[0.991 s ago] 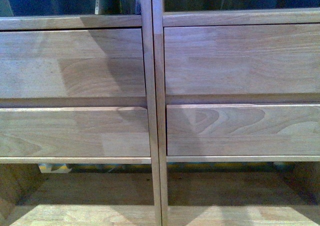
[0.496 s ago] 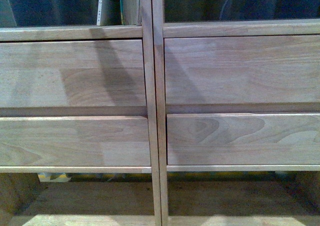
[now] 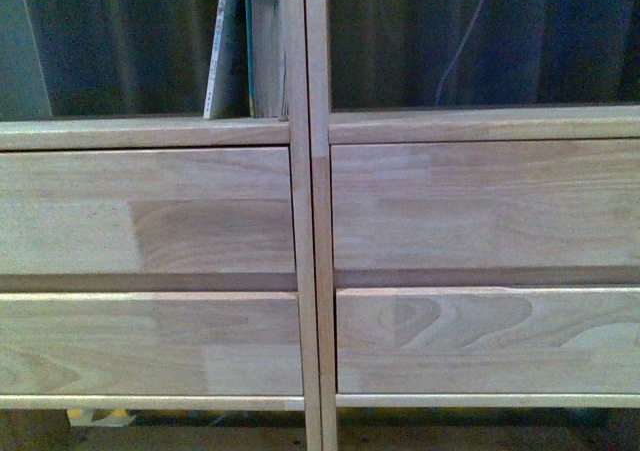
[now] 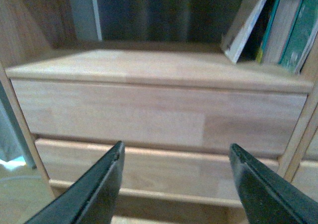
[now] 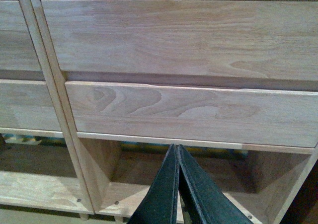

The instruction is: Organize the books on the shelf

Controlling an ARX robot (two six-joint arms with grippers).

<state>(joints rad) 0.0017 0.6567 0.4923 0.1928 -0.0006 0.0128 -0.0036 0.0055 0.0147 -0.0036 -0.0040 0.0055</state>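
Observation:
The light-wood shelf point(image 3: 305, 221) fills the front view, with four plain drawer fronts under two open compartments. Books point(image 3: 225, 51) lean against the centre post in the left compartment; one shows a white spine edge with a red top. In the left wrist view the books point(image 4: 268, 23) lean at the far side of the compartment board. My left gripper point(image 4: 176, 154) is open and empty in front of the left drawers. My right gripper point(image 5: 177, 149) is shut on nothing in front of the lower right drawer point(image 5: 198, 112). Neither arm shows in the front view.
A dark curtain hangs behind the open-backed compartments point(image 3: 480, 41). Open lower compartments point(image 5: 189, 174) lie below the drawers. A vertical centre post point(image 5: 47, 85) divides the two columns. A pale panel point(image 4: 84, 13) stands behind the left compartment.
The front view has risen: the drawers have slid down the picture, more of the upper compartments and the leaning books shows, and less of the lower compartments.

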